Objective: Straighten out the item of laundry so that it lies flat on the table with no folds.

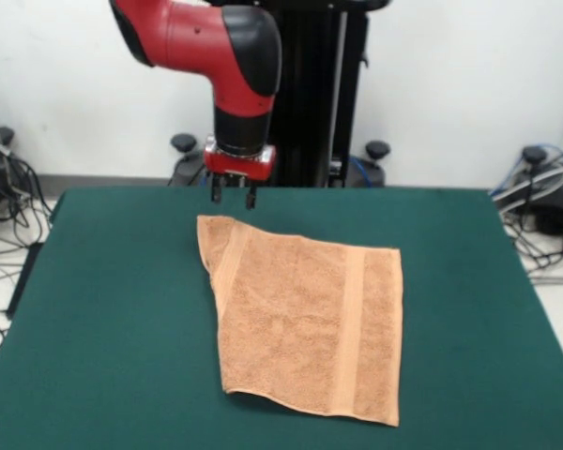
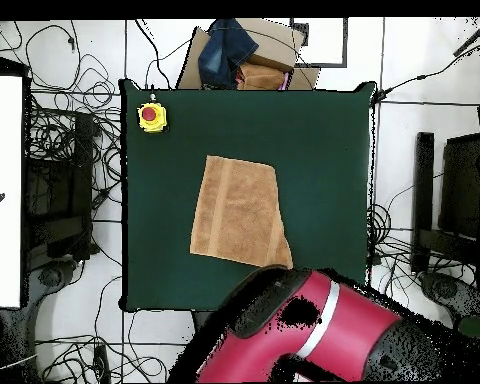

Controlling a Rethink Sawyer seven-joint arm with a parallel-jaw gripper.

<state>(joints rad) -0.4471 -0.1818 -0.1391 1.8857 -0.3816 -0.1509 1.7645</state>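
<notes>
- The jaws stand wide open with nothing between them; the gripper [image 1: 233, 195] hangs in the upper middle of the front view, its two dark fingers [image 1: 216, 190] pointing down.
- The tips are just above the towel's [image 1: 305, 317] upper left corner; they do not touch it.
- The arm [image 1: 216, 47] comes down from the top of the frame, red with a black joint.
- The towel lies in the middle of the table [image 1: 113, 309], mostly spread. Its left side is folded over along a slanted line, so the outline narrows toward the upper left.
- One band stripe [image 1: 349, 328] runs down the right part; another slants by the folded left edge.
- In the overhead view the towel [image 2: 239, 210] is at the table's centre, and the arm [image 2: 304, 330] covers the lower edge.
- A yellow box with a red button [image 2: 151, 116] sits at the upper left corner of the table in the overhead view.
- No containers are on the table.
</notes>
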